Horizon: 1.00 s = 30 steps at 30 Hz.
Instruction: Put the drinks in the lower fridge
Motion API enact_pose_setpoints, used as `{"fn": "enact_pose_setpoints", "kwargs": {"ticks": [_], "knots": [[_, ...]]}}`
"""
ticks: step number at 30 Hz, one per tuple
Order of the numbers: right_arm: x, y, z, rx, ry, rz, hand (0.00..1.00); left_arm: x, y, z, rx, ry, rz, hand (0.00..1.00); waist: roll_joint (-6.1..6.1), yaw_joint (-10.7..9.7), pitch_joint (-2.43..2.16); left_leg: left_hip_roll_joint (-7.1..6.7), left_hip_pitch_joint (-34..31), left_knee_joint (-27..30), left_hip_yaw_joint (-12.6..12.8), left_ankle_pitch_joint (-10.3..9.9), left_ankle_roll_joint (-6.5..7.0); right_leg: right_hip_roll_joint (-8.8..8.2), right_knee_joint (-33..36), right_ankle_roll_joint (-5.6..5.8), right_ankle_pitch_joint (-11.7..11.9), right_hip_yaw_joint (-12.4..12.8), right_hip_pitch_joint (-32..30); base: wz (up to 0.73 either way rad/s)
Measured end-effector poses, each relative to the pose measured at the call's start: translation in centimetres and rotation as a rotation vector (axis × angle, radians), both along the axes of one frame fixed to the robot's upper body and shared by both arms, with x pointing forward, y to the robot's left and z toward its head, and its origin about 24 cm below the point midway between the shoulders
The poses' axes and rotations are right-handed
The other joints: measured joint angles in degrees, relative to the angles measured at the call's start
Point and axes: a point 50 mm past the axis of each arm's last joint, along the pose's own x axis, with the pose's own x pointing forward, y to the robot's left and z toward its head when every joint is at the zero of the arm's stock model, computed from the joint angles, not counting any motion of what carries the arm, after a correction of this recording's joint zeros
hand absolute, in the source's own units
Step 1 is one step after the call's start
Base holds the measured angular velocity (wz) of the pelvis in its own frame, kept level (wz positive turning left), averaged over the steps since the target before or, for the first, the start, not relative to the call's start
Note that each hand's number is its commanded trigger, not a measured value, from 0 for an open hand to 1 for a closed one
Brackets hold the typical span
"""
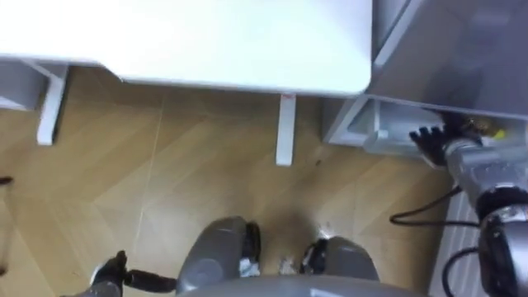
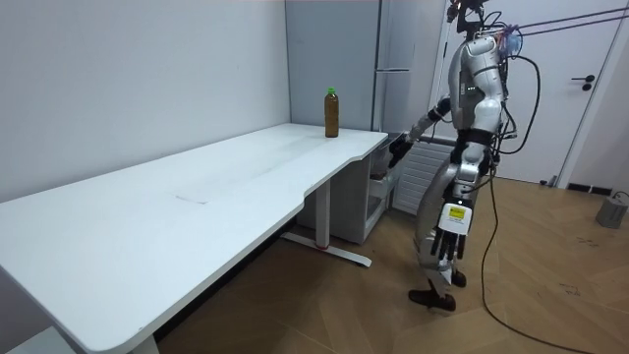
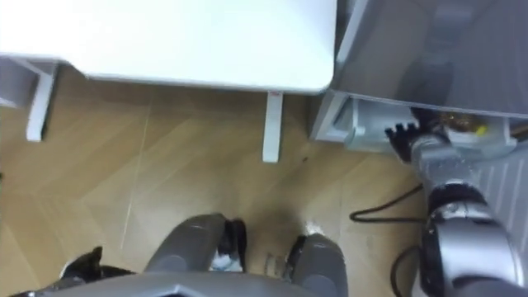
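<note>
With the bottle (image 2: 332,112) on the table (image 2: 197,197), the left hand (image 2: 448,246) hanging slack and the right hand (image 1: 429,139) reaching straight-fingered and empty at the lower fridge (image 1: 462,58), those fingers could slide off its door edge.

We are seeing a white desk (image 2: 197,197), a brown bottle (image 2: 332,116) wearing a green cap (image 2: 332,91), a grey fridge (image 2: 398,39), tan wood floor (image 1: 165,181) running in herringbone, and the right hand (image 1: 431,142) showing black.

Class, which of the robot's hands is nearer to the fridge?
Right. The right hand is up against the lower part of the fridge; the left hand hangs by its side, well away.
</note>
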Motion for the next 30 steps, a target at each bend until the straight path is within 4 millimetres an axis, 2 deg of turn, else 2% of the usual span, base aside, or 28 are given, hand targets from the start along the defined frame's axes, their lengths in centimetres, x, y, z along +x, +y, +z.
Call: {"fn": "enact_pose_setpoints", "kwargs": {"ticks": [3,4,6,7,8,10,11,12,14,16,18,19,22,23,27,30], "knots": [[-1.6,0.2,-0.9,0.013,0.04,0.014,0.0,-1.3,0.3,-0.1,0.007,0.022,0.066,0.0,-0.37,-0.9,-0.18,-0.11,5.3,-2.9,1.1,0.1,-0.15,0.09,-2.4,0.28,0.3,-0.1,4.7,-0.12],[-2.2,0.2,-1.3,0.013,0.057,0.021,0.0,-2.1,0.4,-0.1,0.01,0.034,0.083,0.0,-0.59,-1.5,-0.91,-0.14,7.0,-4.1,1.2,0.2,-0.31,0.4,-3.6,0.49,0.6,0.1,6.1,-0.08],[-3.4,0.0,-1.6,0.008,0.068,0.021,0.0,-3.1,0.4,-0.1,0.01,0.042,0.128,0.0,-1.18,-1.7,-1.25,0.1,10.0,-6.1,1.2,0.4,-0.69,1.45,-6.5,0.53,1.4,0.7,8.8,-0.27],[-3.7,-0.1,-1.6,0.004,0.059,0.024,0.0,-4.0,0.5,-0.1,0.012,0.058,0.152,0.0,-1.7,-2.1,-1.72,0.33,11.6,-7.0,1.1,0.6,-0.98,2.01,-8.0,0.42,2.0,1.2,10.4,-0.41],[-3.7,-0.1,-1.3,0.0,0.028,0.031,0.0,-4.9,0.5,0.0,0.016,0.08,0.163,0.0,-1.65,-3.0,-2.29,0.51,13.4,-8.1,0.9,0.7,-1.2,2.65,-9.5,0.26,2.6,1.3,12.6,-0.33],[-3.8,-0.2,-0.7,-0.006,-0.038,0.032,0.0,-5.6,0.5,0.0,0.018,0.102,0.166,0.0,-2.31,-4.4,-2.32,0.43,16.2,-10.2,0.8,1.0,-1.71,3.6,-12.5,0.21,3.6,1.2,16.0,-0.07],[-3.9,-0.5,-0.3,-0.013,-0.078,0.025,0.0,-5.6,0.4,0.0,0.016,0.107,0.166,0.0,-2.64,-5.0,-2.26,0.89,17.7,-10.9,1.1,1.1,-1.82,4.28,-14.5,0.1,4.3,1.2,17.7,-0.04],[-3.9,-0.6,-0.1,-0.015,-0.095,0.017,0.0,-5.6,0.3,-0.1,0.014,0.108,0.167,0.0,-2.37,-5.1,-2.06,1.16,18.1,-11.0,1.1,1.1,-1.84,4.72,-15.4,0.03,4.8,1.2,18.4,-0.12],[-4.4,-0.4,-0.3,-0.003,-0.107,-0.001,0.0,-5.5,-0.1,-0.2,0.002,0.107,0.17,0.0,-2.29,-5.2,-2.07,2.15,19.1,-11.1,1.1,1.1,-1.95,5.81,-18.2,-0.09,6.5,1.3,20.8,-0.09],[-4.5,-0.2,-0.5,-0.001,-0.126,-0.003,0.0,-5.7,-0.6,-0.4,-0.01,0.114,0.176,0.0,-1.83,-5.6,-2.06,2.19,19.3,-11.8,1.0,1.1,-1.96,6.21,-19.3,-0.06,7.2,1.4,21.6,0.0],[-4.7,0.0,-0.6,-0.005,-0.142,0.002,0.0,-5.8,-1.1,-0.5,-0.024,0.124,0.183,0.0,-1.31,-6.0,-2.14,2.42,19.4,-12.0,0.9,1.1,-1.9,6.17,-19.4,0.02,7.5,1.4,21.5,-0.02],[-5.0,0.0,-0.7,-0.011,-0.14,0.012,0.0,-6.0,-1.4,-0.6,-0.031,0.13,0.186,0.0,-1.13,-5.8,-2.38,2.34,19.5,-12.2,0.9,1.1,-1.86,6.1,-19.3,0.02,7.6,1.6,21.2,-0.06],[-5.8,0.3,-1.3,-0.013,-0.131,0.027,0.0,-6.5,-1.3,-0.6,-0.029,0.147,0.209,0.0,-1.03,-6.1,-2.32,1.89,20.3,-13.2,0.9,1.9,-1.69,5.87,-20.5,0.1,7.6,1.4,21.9,0.02],[-6.2,0.3,-1.5,-0.018,-0.124,0.032,0.0,-6.4,-1.3,-0.6,-0.027,0.139,0.219,0.0,-0.87,-6.1,-2.67,1.69,20.6,-13.8,0.9,2.2,-1.72,5.99,-21.3,0.15,8.1,1.5,22.2,0.03],[-7.5,0.8,-2.5,-0.011,-0.103,0.031,0.0,-6.5,-1.5,-0.6,-0.027,0.135,0.248,0.0,-0.81,-6.1,-2.6,1.01,22.5,-16.7,0.8,3.5,-1.69,6.03,-23.8,0.27,9.1,1.4,23.8,0.02],[-9.6,1.9,-3.9,-0.012,-0.052,0.078,0.0,-6.6,-2.0,-0.7,-0.032,0.133,0.251,0.0,-0.66,-6.0,-2.46,0.92,23.4,-17.5,0.8,3.6,-1.82,6.26,-24.3,0.22,9.3,1.5,24.7,-0.01]]}}
